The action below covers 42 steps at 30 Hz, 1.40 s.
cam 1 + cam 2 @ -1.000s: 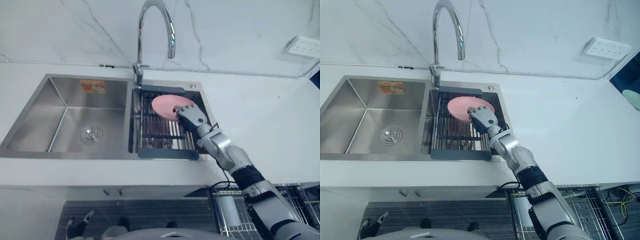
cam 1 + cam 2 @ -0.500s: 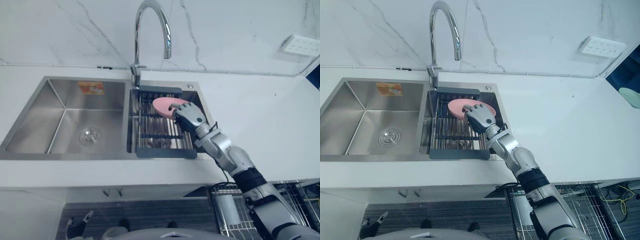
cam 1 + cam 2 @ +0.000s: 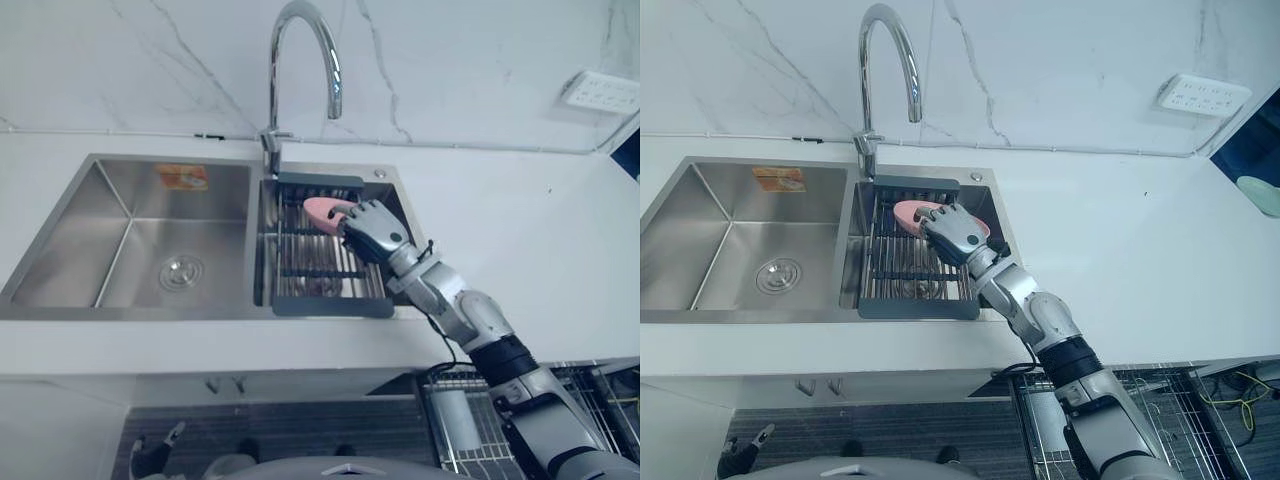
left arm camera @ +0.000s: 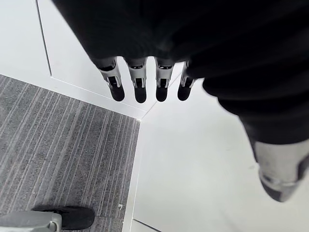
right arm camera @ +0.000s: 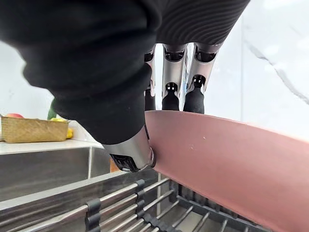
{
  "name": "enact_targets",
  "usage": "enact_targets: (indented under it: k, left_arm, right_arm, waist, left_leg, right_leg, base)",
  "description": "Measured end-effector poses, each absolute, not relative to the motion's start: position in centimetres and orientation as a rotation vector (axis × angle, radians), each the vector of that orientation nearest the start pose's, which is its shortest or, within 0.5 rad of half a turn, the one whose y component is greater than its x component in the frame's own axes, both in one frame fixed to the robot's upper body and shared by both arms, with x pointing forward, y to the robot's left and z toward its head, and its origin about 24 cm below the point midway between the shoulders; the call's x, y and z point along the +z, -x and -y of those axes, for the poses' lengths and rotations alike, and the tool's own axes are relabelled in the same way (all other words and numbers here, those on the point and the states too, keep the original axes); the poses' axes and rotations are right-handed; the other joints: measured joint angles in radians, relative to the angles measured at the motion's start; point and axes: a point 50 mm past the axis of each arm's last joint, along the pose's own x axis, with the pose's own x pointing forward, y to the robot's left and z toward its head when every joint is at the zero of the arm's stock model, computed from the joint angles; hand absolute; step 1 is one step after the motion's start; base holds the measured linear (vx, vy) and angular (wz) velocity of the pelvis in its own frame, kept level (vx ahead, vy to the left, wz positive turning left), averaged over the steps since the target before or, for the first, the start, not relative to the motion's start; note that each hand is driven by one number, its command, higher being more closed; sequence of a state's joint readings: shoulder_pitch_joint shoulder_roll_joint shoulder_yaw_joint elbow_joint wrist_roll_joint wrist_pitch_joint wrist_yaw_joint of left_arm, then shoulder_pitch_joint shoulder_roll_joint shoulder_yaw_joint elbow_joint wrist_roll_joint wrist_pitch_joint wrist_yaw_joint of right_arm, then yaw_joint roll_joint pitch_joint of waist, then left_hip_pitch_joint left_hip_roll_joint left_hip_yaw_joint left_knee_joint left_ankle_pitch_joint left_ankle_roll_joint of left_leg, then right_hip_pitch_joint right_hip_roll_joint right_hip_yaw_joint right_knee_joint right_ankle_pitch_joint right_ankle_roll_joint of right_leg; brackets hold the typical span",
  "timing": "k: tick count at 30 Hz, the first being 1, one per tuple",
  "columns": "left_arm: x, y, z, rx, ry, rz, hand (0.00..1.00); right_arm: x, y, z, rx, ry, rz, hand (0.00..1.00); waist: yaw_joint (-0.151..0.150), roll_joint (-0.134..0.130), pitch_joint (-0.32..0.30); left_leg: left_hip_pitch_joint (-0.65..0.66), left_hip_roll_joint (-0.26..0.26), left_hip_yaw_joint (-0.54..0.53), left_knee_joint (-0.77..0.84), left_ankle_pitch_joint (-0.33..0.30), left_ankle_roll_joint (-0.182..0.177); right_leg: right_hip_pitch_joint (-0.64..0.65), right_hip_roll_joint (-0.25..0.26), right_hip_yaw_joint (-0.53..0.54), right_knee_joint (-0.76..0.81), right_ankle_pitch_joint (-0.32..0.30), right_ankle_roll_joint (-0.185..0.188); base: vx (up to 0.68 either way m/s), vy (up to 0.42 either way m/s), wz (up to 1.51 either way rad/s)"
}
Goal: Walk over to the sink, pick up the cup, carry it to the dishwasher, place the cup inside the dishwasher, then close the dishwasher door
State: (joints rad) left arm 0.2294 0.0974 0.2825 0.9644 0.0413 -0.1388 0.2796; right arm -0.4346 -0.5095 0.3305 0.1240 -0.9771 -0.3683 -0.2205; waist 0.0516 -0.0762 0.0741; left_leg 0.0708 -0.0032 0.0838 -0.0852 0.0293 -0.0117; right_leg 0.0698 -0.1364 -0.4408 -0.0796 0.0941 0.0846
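- Two basins make up the stainless-steel double sink (image 3: 140, 311) set in the white counter (image 3: 500, 230). The left hand (image 4: 140, 89) hangs idle beside a white cabinet front (image 4: 19, 48) over grey striped floor (image 4: 58, 154), fingers straight and slack, holding nothing.
- One orange rectangular sticker (image 3: 185, 175) sits on the left basin's back wall, at twelve o'clock from the round steel drain (image 3: 183, 270). Its print is too small to read.
- Between the basins, at twelve o'clock, rises the tall curved chrome faucet (image 3: 274, 90).
- In the right basin lies a dark slatted draining rack (image 3: 310, 265). The task's thing is at the rack's one o'clock corner. It looks like a pink shallow dish (image 3: 320, 209) rather than a cup, and it is tilted. I cannot tell whether it touches the bars.
- The right hand (image 3: 372, 230) reaches in from five o'clock and pinches the dish's rim. The right wrist view shows the thumb on one face and the fingers (image 5: 171, 96) curled over the other.
- The step in hand, as I judge it, is the pick-up: the grasp is made and the dish is not yet clear of the sink.
- The next move calls for raising the dish past the rack bars and sink rim without a slip. It then goes toward the wire basket (image 3: 1185, 420) at the sink's five o'clock, likely the dishwasher's.
- At two o'clock on the veined marble wall (image 3: 480, 60), a white socket plate (image 3: 603, 92) carries no legible writing.
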Motion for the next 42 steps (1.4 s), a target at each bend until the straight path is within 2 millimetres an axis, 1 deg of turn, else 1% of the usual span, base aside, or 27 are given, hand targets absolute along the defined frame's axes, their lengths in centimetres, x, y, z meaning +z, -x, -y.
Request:
enact_targets:
  k: [7, 11, 18, 25, 33, 38, 42]
  left_arm:
    - [-15.0, -5.2, -24.5, 0.603, -0.162, -1.03, 0.0]
    - [-14.9, -5.0, -24.8, 0.627, -0.154, -1.023, 0.0]
    - [-14.9, -5.0, -24.9, 0.633, -0.154, -1.019, 0.0]
    - [-14.9, -4.9, -24.9, 0.635, -0.155, -1.021, 0.0]
    - [-15.0, -4.6, -24.9, 0.646, -0.16, -1.034, 0.0]
    - [-15.1, -4.3, -24.8, 0.652, -0.156, -1.045, 0.0]
    - [-15.1, -4.3, -24.8, 0.642, -0.17, -1.046, 0.0]
  right_arm:
    - [13.9, -29.7, 11.9, 0.274, 1.411, 0.862, 1.0]
    - [14.0, -29.7, 12.0, 0.274, 1.39, 0.857, 1.0]
    - [15.0, -29.5, 12.1, 0.275, 1.364, 0.865, 1.0]
    - [14.8, -29.3, 12.0, 0.319, 1.367, 0.864, 1.0]
    - [14.9, -29.3, 11.9, 0.314, 1.365, 0.874, 1.0]
    - [16.2, -28.5, 11.3, 0.299, 1.353, 0.951, 1.0]
    - [17.2, -28.1, 11.1, 0.274, 1.345, 0.998, 1.0]
  waist:
    - [-0.002, -0.001, -0.006]
    - [-0.004, -0.002, -0.006]
    - [-0.003, -0.002, -0.007]
    - [-0.002, -0.003, -0.007]
    - [0.0, -0.004, -0.013]
    - [-0.004, -0.005, -0.03]
    - [-0.007, -0.009, -0.039]
  left_leg:
    - [0.0, 0.0, -0.001, 0.0, 0.0, 0.0]
    - [0.0, 0.0, -0.001, 0.0, 0.0, 0.0]
    - [0.0, 0.0, 0.0, 0.0, 0.0, 0.0]
    - [0.0, 0.0, -0.003, 0.0, 0.0, 0.0]
    - [-0.005, 0.002, -0.009, 0.0, 0.001, 0.001]
    - [-0.016, 0.003, -0.024, 0.0, 0.002, 0.001]
    - [-0.018, 0.005, -0.03, 0.0, 0.005, 0.001]
  right_leg:
    - [0.0, 0.0, 0.0, 0.0, 0.0, 0.0]
    - [0.0, 0.001, 0.001, 0.0, 0.0, 0.0]
    - [0.0, 0.001, 0.001, 0.0, 0.0, -0.001]
    - [0.0, 0.001, 0.0, 0.0, 0.001, -0.001]
    - [0.0, 0.001, -0.004, 0.0, 0.001, -0.001]
    - [-0.002, 0.002, -0.005, 0.0, -0.001, -0.003]
    - [-0.001, 0.002, -0.005, 0.001, -0.002, -0.004]
  base:
    - [0.0, 0.0, 0.0]
    - [0.0, 0.0, 0.0]
    - [0.0, 0.0, 0.0]
    - [0.0, 0.0, 0.0]
    - [0.0, 0.0, 0.0]
    - [0.01, 0.001, 0.08]
    - [0.0, 0.001, 0.05]
